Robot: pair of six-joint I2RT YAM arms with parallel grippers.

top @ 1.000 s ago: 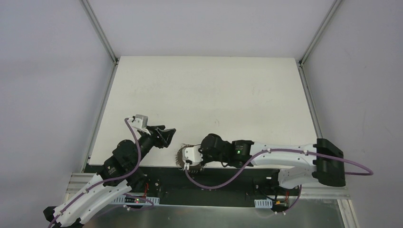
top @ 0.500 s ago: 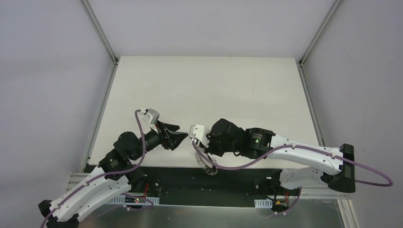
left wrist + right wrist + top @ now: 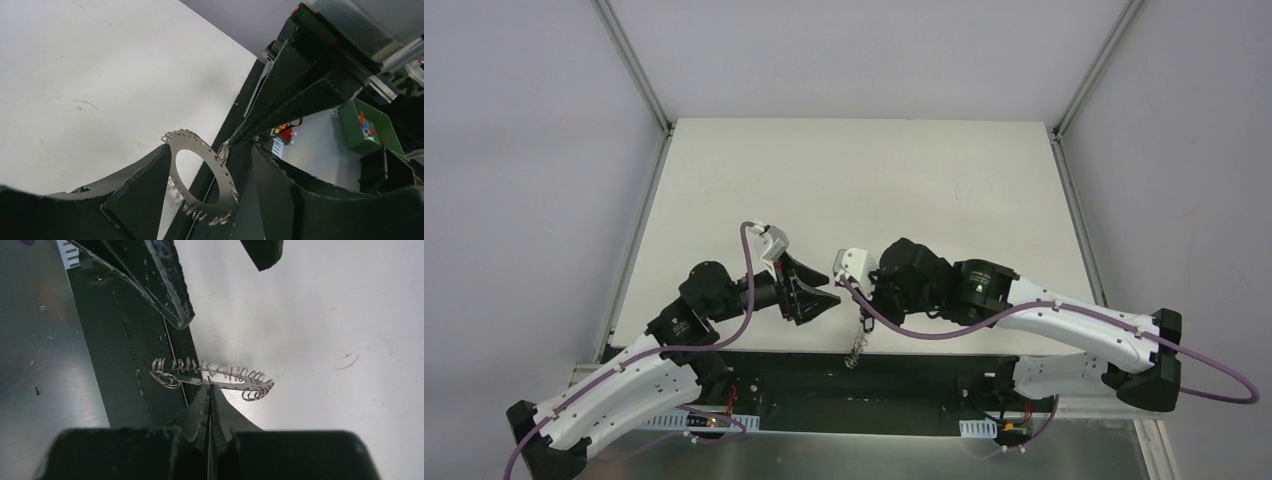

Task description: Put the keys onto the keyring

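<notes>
Your table (image 3: 864, 190) is a plain white surface with a dark strip (image 3: 924, 362) along its near edge. Both arms reach in over that edge and face each other tip to tip.

Your left gripper (image 3: 822, 300) points right with its fingers (image 3: 140, 195) spread apart. They grip nothing. Your right gripper (image 3: 862, 316) points down and left, and its fingertips (image 3: 210, 395) are pressed together, pinching the rim of the keyring (image 3: 855, 345).

The keyring hangs free below that pinch, clear of the table, over the line where the white surface meets the dark strip. From above it shows edge-on, as a thin silvery streak just right of the left gripper's tips. In the left wrist view it shows as a flat metal ring (image 3: 227, 186), tilted, with a wide central hole. There it sits in line with the gap between the spread fingers. Whether it touches either finger cannot be told.

Thin wire loops (image 3: 254, 390) fringe its outer rim, bunched at both ends in the right wrist view.
</notes>
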